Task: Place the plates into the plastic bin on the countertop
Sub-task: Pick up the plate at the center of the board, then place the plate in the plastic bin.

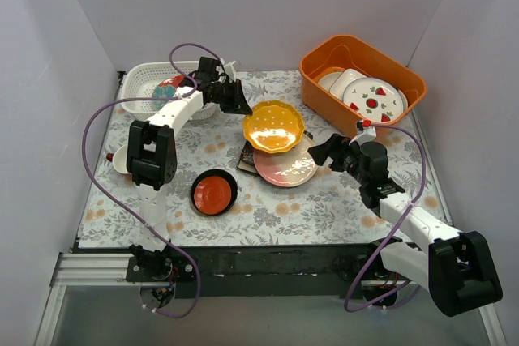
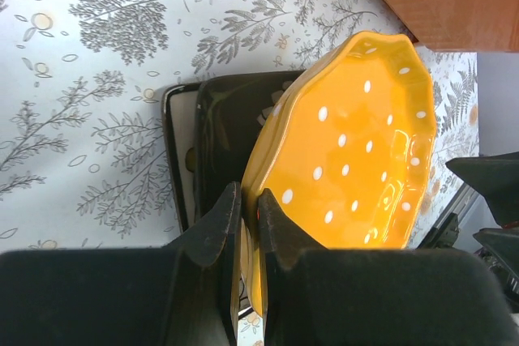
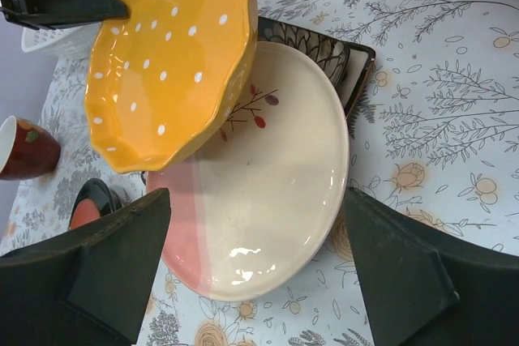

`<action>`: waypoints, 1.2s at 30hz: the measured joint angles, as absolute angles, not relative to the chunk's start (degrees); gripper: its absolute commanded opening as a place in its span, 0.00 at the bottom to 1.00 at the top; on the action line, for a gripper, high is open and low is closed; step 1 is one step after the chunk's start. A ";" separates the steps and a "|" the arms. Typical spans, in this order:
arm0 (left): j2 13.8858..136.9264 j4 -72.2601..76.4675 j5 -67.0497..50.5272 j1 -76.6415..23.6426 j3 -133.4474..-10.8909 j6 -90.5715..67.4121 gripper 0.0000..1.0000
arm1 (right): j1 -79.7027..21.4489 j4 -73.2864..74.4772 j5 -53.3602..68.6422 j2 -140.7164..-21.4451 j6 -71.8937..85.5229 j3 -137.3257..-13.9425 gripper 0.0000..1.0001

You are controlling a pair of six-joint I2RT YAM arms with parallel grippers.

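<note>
My left gripper [image 1: 241,104] [image 2: 250,204] is shut on the rim of the yellow scalloped dotted plate [image 1: 274,126] [image 2: 357,143] [image 3: 170,62], which is tilted and lifted over the stack. Beneath it lie a pink-and-cream round plate [image 1: 285,166] [image 3: 268,168] and a dark square plate [image 1: 246,157] [image 2: 219,119] [image 3: 324,46]. My right gripper [image 1: 326,151] [image 3: 258,200] is open, its fingers in the air by the pink plate's right edge without touching it. A small red-and-dark dish [image 1: 214,194] sits alone on the countertop [image 1: 324,208]. The white plastic bin [image 1: 146,77] at the back left holds a teal-and-red plate [image 1: 169,87].
An orange tub [image 1: 324,66] at the back right holds white strawberry plates [image 1: 373,99]. A small cup [image 1: 119,160] [image 3: 20,147] stands by the left arm. Grey walls close in the left, right and back sides.
</note>
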State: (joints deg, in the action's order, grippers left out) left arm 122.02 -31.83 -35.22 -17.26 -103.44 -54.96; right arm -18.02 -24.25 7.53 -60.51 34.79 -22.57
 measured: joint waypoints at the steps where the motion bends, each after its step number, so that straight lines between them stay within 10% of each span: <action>1: 122.02 -31.70 -35.20 -16.95 -103.42 -55.05 0.00 | -18.02 -24.29 7.55 -60.51 34.81 -22.57 0.97; 36: 118.21 -19.14 -34.81 -1.78 -95.92 -67.81 0.00 | -18.02 -31.11 11.77 -67.81 36.16 -20.88 0.98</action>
